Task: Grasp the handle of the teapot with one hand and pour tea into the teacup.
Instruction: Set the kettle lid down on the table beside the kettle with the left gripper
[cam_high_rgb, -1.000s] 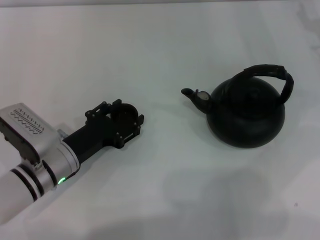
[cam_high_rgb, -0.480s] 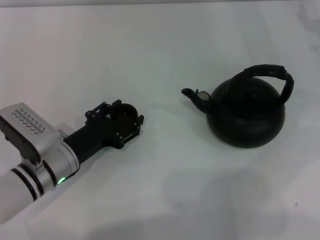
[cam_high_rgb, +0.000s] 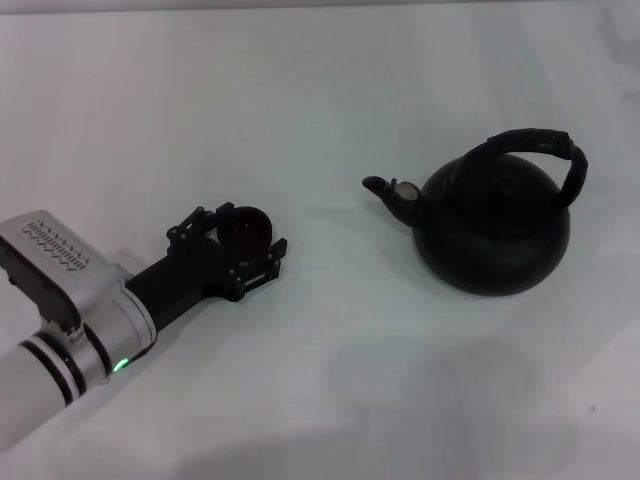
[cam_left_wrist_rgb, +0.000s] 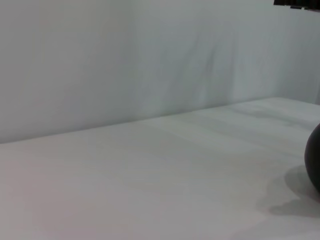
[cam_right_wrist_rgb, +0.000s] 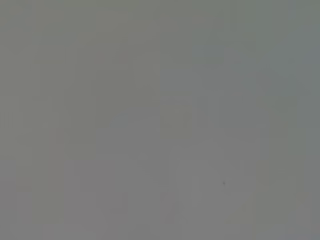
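The matte-black teapot (cam_high_rgb: 495, 235) stands upright on the white table (cam_high_rgb: 320, 90) at the right, its spout (cam_high_rgb: 388, 190) pointing left and its ribbed arched handle (cam_high_rgb: 540, 140) free. The tiny dark teacup (cam_high_rgb: 246, 227) stands on the table at the left. My left gripper (cam_high_rgb: 240, 235) lies low on the table with its black fingers open on either side of the teacup, which sits at the fingertips. An edge of the teapot also shows in the left wrist view (cam_left_wrist_rgb: 314, 160). My right gripper is out of view.
The table runs wide and bare between the teacup and the teapot. A pale wall (cam_left_wrist_rgb: 150, 55) stands behind the table's far edge. The right wrist view shows only a flat grey surface.
My left gripper has drawn back a little toward the lower left, leaving the teacup nearer its fingertips. The teapot has not moved.
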